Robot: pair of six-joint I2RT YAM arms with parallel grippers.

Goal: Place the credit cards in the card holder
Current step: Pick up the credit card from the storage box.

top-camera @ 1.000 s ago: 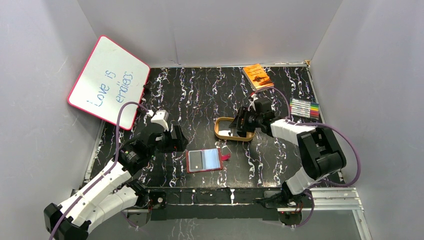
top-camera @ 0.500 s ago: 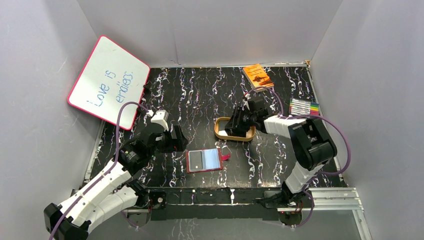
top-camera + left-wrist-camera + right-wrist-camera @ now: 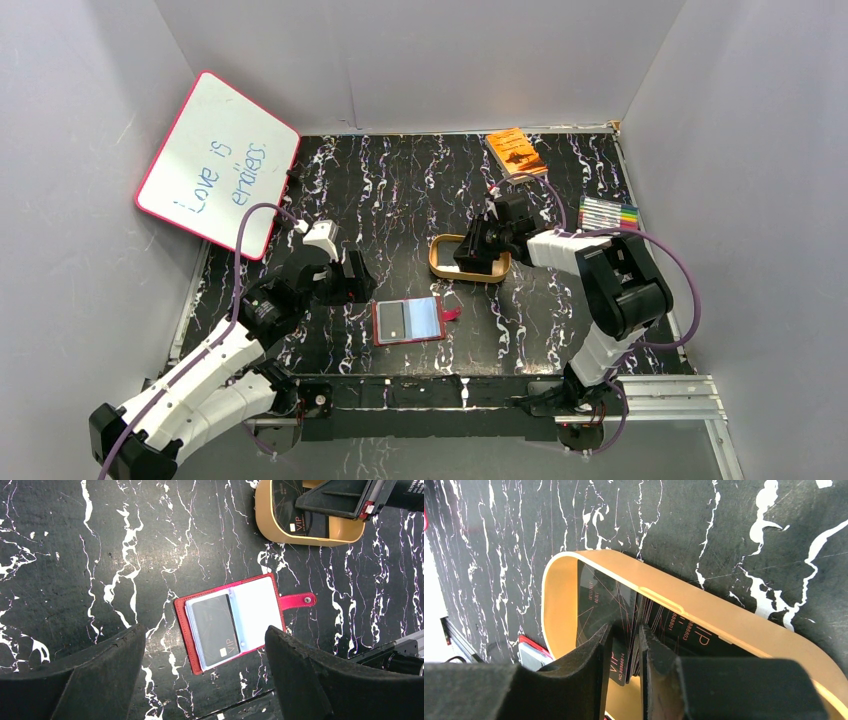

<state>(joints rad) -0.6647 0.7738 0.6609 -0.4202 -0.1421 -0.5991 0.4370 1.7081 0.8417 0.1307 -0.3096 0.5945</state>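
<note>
With the right gripper (image 3: 625,630) now lowered into the gold tray (image 3: 684,600) and its jaws drawn in onto a black credit card (image 3: 596,597) there, pickup is judged begun, while the open card holder (image 3: 181,622), near-left of the tray, is overlooked by the released left gripper (image 3: 352,278).

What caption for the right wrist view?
Right pincer reaches into the gold tray, fingers either side of a black VIP card.

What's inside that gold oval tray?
The gold tray holds black cards with VIP lettering, at least two overlapping. The right gripper reaches in, its fingers either side of one card. It covers part, so the exact count is hidden.
</note>
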